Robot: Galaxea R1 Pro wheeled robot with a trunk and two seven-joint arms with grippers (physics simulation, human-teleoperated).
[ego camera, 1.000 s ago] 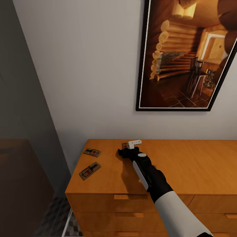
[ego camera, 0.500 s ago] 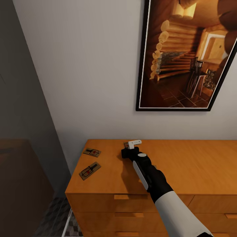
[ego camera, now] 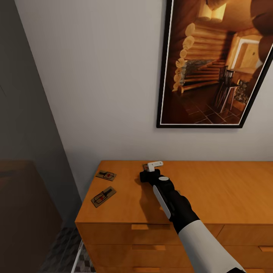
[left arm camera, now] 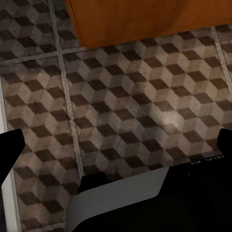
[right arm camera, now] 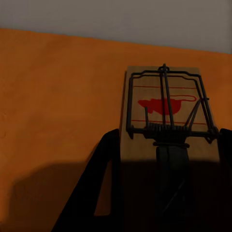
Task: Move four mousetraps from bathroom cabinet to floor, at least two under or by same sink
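Observation:
Two mousetraps [ego camera: 105,175] [ego camera: 103,196] lie flat at the left end of the orange-brown cabinet [ego camera: 227,193] top. A third mousetrap [right arm camera: 166,113], with its red mark and dark wire fittings, lies near the back wall. Its near end sits between the fingers [right arm camera: 104,183] of my right gripper [right arm camera: 169,134], which is shut on its sides; from the head view the right gripper [ego camera: 146,173] hides most of this trap. My left gripper [left arm camera: 116,150] hangs open over the cube-patterned bathroom floor [left arm camera: 125,111], beside the cabinet's base [left arm camera: 145,19]. The sink is out of view.
A large framed picture [ego camera: 216,64] hangs on the white wall above the cabinet. Drawer fronts with slim handles [ego camera: 140,226] face me. A dark brown surface [ego camera: 22,212] stands to the left, with a strip of tiled floor [ego camera: 64,246] between it and the cabinet.
The right gripper's fingers have drawn together on the mousetrap by the wall over the last second. The other two traps have not moved.

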